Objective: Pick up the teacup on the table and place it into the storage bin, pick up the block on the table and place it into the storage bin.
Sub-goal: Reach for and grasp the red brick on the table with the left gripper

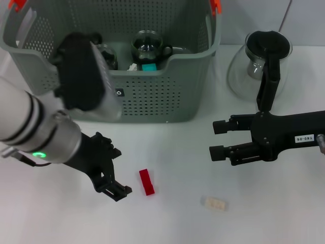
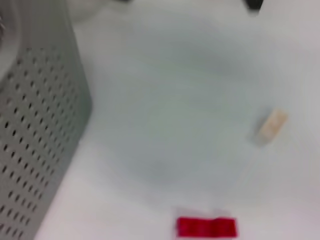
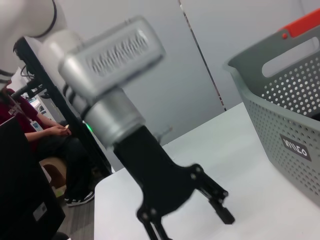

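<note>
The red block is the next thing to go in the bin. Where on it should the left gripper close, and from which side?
Grip the red block across its narrow width at mid-length, coming straight down. It lies flat on the table, long and thin. The open left gripper sits just beside it.

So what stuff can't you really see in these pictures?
- Things inside the storage bin: head view, the wall hides most of them.
- Small pale piece: left wrist view, too blurred to identify.
- Red block: left wrist view, near the picture's edge and blurred.
- Glass jug: head view, its body partly hidden by the handle.
</note>
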